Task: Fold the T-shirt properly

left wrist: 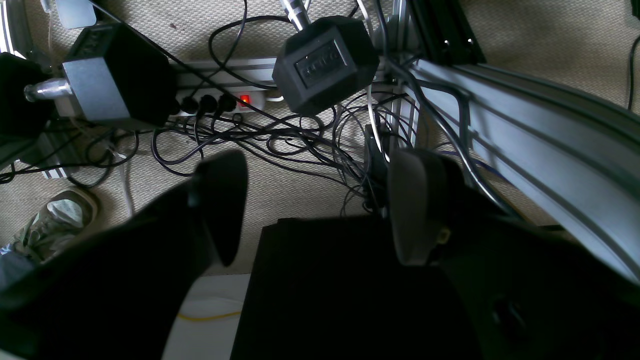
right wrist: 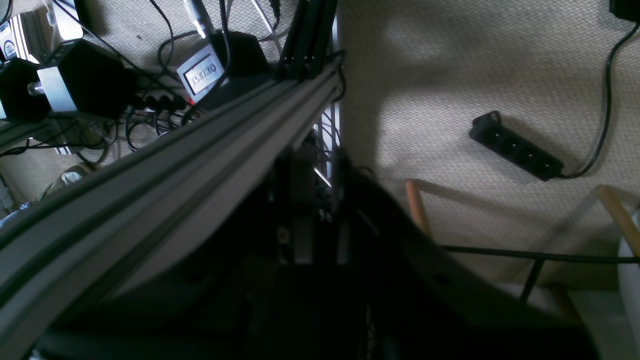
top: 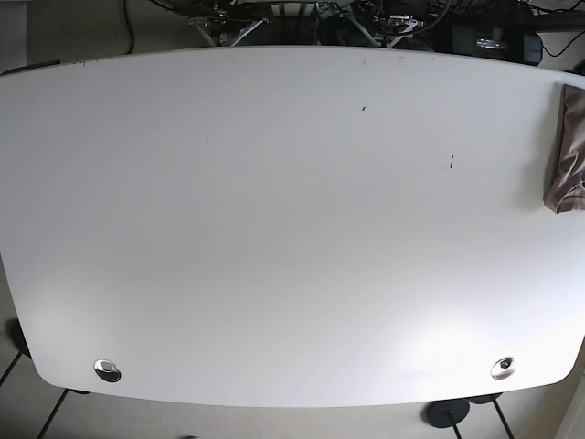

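Observation:
A brownish-mauve T-shirt [top: 568, 157] lies bunched at the far right edge of the white table [top: 274, 238], partly cut off by the frame. Parts of both arms show at the top edge of the base view. In the left wrist view my left gripper [left wrist: 320, 210] is open and empty, its two dark fingers [left wrist: 222, 205] spread wide, pointing down at the carpeted floor below table level. In the right wrist view the gripper is in dark shadow next to an aluminium beam [right wrist: 165, 185]. Its jaws are shut. The T-shirt shows in neither wrist view.
Under the left gripper lie two black dumbbells [left wrist: 325, 62], a power strip with a red switch [left wrist: 215, 102], tangled cables [left wrist: 300, 145], a shoe [left wrist: 55, 220] and an aluminium frame rail [left wrist: 540, 145]. The right wrist view shows a black power strip [right wrist: 515, 146] and wooden chair legs [right wrist: 417, 207].

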Action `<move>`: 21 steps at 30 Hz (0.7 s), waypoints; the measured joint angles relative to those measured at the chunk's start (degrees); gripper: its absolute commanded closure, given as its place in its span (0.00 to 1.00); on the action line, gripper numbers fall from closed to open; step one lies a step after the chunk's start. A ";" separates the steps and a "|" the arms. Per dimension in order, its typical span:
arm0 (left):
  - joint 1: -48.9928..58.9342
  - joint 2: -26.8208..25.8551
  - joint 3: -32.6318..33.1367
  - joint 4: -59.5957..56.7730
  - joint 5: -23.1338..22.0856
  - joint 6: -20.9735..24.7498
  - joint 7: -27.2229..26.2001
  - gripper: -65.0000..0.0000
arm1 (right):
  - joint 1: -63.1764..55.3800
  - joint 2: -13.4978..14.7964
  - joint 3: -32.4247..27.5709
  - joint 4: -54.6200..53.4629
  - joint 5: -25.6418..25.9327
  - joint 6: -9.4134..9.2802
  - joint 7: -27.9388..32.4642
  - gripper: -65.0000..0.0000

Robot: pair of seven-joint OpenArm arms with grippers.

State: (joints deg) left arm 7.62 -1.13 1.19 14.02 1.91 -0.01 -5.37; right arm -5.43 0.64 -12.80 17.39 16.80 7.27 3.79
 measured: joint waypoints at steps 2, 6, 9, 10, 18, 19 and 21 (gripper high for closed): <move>0.35 -0.17 0.00 0.44 0.00 0.24 -1.07 0.37 | -0.61 0.50 0.07 0.17 -0.02 -0.20 -1.07 0.91; 0.46 -0.20 0.00 0.44 0.00 0.24 -1.09 0.37 | -0.61 0.55 0.07 0.24 -0.02 -0.20 -1.07 0.91; 0.44 -0.17 0.00 -0.07 0.00 0.22 -0.44 0.37 | -0.61 0.76 0.04 0.15 -0.04 -0.24 -0.15 0.91; 0.46 -0.17 0.00 -0.17 0.00 0.22 -0.26 0.37 | -0.76 0.81 0.04 0.15 -0.07 -0.24 0.00 0.91; 0.28 -0.17 -0.07 -0.44 -0.02 0.17 -0.59 0.36 | -0.94 0.96 0.37 -0.28 -0.02 -0.22 -0.87 0.91; 0.22 -0.17 -0.07 -0.44 -0.02 0.15 -0.52 0.36 | -0.94 1.07 0.39 -0.31 0.00 -0.33 -0.85 0.91; 0.13 -0.17 -0.07 -0.44 -0.04 0.15 -0.66 0.36 | -1.09 1.16 0.39 -0.33 0.00 -0.42 -0.87 0.91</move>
State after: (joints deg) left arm 7.75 -1.30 1.13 13.58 1.87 0.14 -6.02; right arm -6.52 1.80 -12.40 17.06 16.80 6.85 2.92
